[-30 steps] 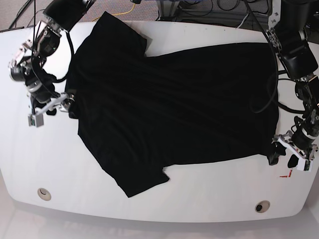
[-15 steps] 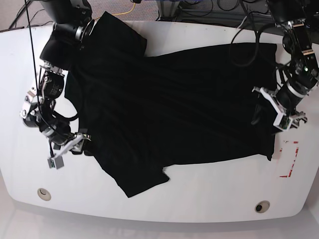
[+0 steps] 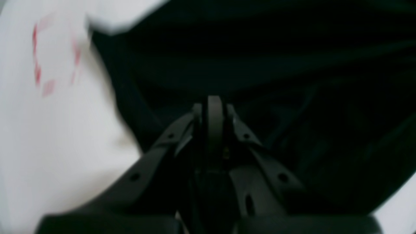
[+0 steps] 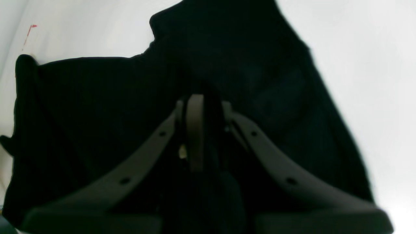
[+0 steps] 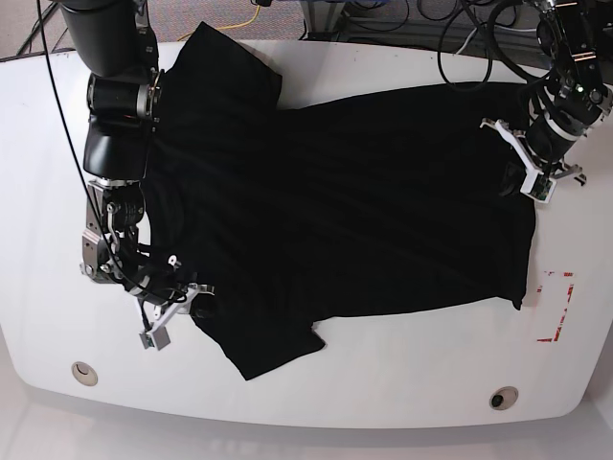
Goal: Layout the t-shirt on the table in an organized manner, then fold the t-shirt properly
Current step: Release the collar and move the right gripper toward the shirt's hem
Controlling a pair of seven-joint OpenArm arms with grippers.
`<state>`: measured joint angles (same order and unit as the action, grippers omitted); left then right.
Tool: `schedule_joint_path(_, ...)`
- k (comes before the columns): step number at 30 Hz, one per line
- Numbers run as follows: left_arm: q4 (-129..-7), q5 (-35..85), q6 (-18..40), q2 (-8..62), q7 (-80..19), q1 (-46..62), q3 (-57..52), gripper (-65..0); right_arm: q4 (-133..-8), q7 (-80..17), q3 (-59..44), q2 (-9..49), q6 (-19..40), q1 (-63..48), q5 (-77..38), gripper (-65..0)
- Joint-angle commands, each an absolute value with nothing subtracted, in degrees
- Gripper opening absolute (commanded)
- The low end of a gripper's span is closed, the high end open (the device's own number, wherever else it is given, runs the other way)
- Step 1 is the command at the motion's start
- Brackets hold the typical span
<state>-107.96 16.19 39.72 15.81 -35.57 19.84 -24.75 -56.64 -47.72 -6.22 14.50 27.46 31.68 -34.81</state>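
Left wrist view first: it's blurry, but the left hand [image 3: 213, 107] has its jaws pressed together right over the t-shirt [image 3: 276, 65]. I can't make out whether any cloth is actually pinched between them. The red tape rectangle [image 3: 52, 58] sits just off the shirt's edge on the tabletop [image 3: 48, 146].

Right wrist view: the right hand [image 4: 198, 107] also looks clenched over the shirt, and again there's no telling if it caught fabric.

Base view: the shirt is spread across the middle of the tabletop, long axis running side to side. The hem points toward the tape rectangle and the sleeves are at the far end from it. The left hand is at the hem end, the right hand down by the near sleeve [image 5: 273, 350].

My worry is that if either hand grabbed nothing, or only the top layer, pulling will skew or bunch the shirt instead of flattening it.
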Motion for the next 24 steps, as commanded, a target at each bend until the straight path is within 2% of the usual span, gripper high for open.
schedule_joint_path(1,-108.88,17.27,40.00,15.96,-34.24,20.62,-24.84,-65.0,-53.58,-43.82,-3.82,15.08,28.00,35.56,-36.00,-58.8)
schedule_joint_path(16,-107.65,17.19,40.00,16.04,-34.24,24.57,-24.92,-65.0,-33.54,-29.23,7.60,13.76,28.00,43.82,-36.00,-59.0)
schedule_joint_path(24,-107.65,17.19,40.00,16.13,-34.24,24.40,-24.92,-65.0,-25.54,-22.81,7.87,13.23,27.74,44.79,-35.74,-59.0)
